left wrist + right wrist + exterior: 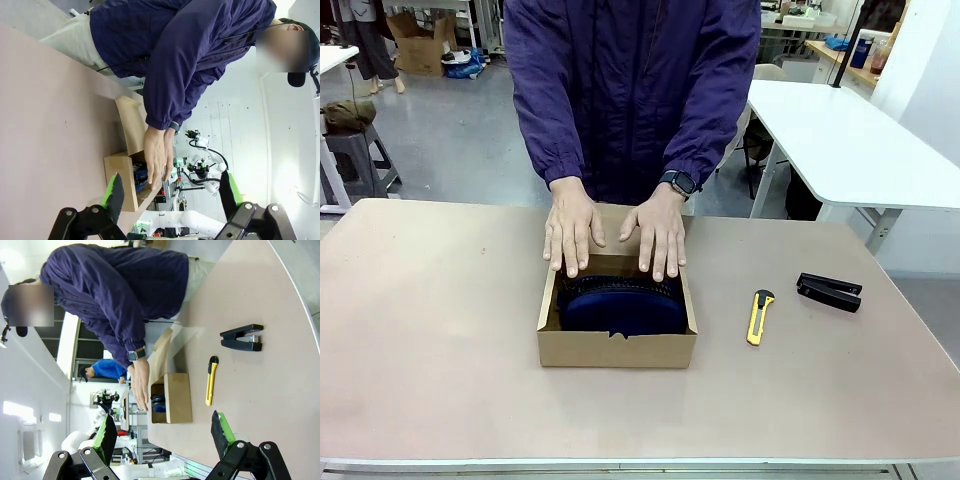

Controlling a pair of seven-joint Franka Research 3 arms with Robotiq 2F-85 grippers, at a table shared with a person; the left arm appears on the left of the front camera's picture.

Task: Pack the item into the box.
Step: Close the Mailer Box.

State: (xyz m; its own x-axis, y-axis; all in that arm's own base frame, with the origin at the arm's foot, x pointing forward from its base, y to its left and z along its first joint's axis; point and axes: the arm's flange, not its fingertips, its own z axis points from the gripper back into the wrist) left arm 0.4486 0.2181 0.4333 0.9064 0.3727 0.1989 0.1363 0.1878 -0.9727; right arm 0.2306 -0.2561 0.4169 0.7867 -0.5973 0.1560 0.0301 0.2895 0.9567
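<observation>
Fingers (pixel 113 195) of my left gripper (pixel 171 192) stand wide apart with nothing between them, and they touch nothing. On the table (pixel 440 330), near its middle, sits the box (pixel 617 347), with its lid flap (pixel 614 214) open at the far side. The item (pixel 620 306), a dark blue pouch, lies inside the box and fills almost its whole width. The person's hand on my left side (pixel 572 230) and the hand on my right side (pixel 657 232) lie flat over the far rim of the box, with the fingers reaching above the item; if they press on it, I cannot tell. The hand on my right side has a dark watch (pixel 680 184) at the wrist. Right of the box, apart from it, lies a yellow utility knife (pixel 758 316), and farther right a black stapler (pixel 829 291). My right gripper (pixel 164 432) is released too, its jaws wide and empty, with the box and the knife well beyond them.
</observation>
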